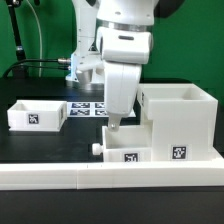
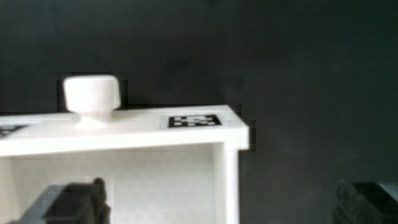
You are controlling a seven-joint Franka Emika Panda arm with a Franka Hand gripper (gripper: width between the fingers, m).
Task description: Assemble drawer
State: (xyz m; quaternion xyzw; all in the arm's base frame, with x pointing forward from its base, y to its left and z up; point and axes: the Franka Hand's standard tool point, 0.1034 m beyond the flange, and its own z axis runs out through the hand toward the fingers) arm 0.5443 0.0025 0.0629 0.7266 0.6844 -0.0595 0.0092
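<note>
The tall white drawer housing (image 1: 182,122) stands at the exterior view's right, with a tag on its front. One shallow tray (image 1: 126,151) with a knob (image 1: 97,150) sits right against the housing's left side. The wrist view shows this tray (image 2: 125,160), its knob (image 2: 89,100) and a tag (image 2: 196,121). My gripper (image 1: 113,127) hangs just above this tray. It is open (image 2: 222,205), with dark fingers (image 2: 71,205) on either side of the tray's side wall, holding nothing. The second tray (image 1: 35,113) rests apart at the left.
The marker board (image 1: 93,105) lies flat at the back, behind the arm. A long white border rail (image 1: 100,176) runs along the front edge of the black table. A cable lies at the back left.
</note>
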